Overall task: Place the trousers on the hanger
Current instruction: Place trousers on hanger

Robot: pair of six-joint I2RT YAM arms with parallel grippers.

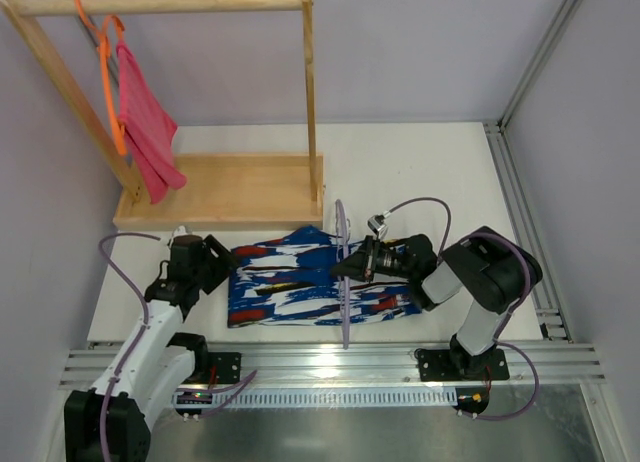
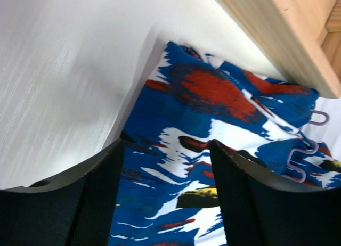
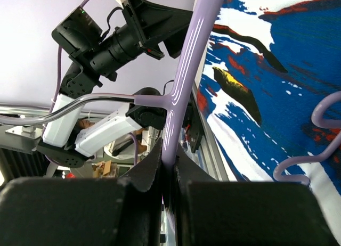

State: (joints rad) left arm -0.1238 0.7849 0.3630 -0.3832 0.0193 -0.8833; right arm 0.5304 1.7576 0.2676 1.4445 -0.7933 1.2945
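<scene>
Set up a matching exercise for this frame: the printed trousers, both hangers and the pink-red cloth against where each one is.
Things:
1. blue, white, red and black printed cloth trousers
2. thin pale lavender plastic hanger
3. orange hanger
4. plain pink-red cloth

Places:
A. hooked over the wooden rail
B. clamped in the right arm's jaws
C. spread flat on the white table
D. hanging from the orange hanger

Pairs: 1-C, 2-B, 3-A, 4-D.
</scene>
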